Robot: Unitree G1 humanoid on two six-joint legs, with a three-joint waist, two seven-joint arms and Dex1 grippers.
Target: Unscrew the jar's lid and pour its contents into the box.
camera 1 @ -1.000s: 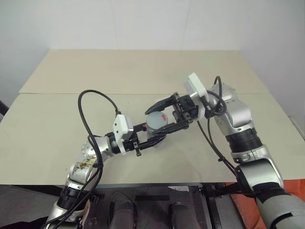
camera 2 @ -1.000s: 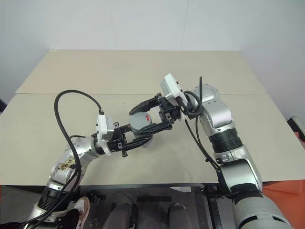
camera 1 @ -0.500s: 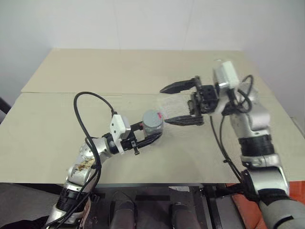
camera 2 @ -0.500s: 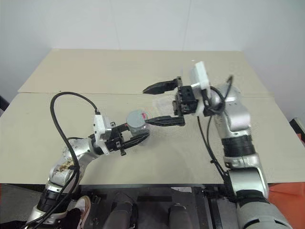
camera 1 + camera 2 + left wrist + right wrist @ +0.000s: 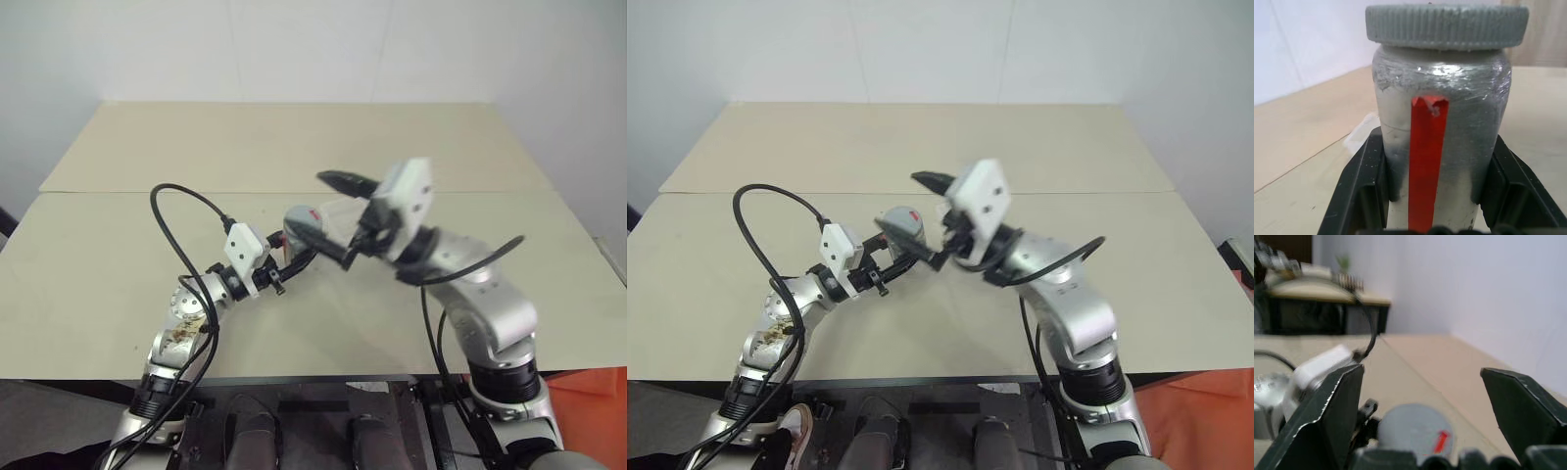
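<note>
While the left hand grips the jar, lid on, the right hand gapes wide above it.

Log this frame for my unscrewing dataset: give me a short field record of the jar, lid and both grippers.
jar: silvery-white with a red stripe, held above the table
lid: grey, ribbed, on the jar
left gripper: shut on the jar's body, one finger on each side
right gripper: open, fingers spread wide above the lid, not gripping it
box: not identifiable with confidence
task stage: lid not yet off
</note>
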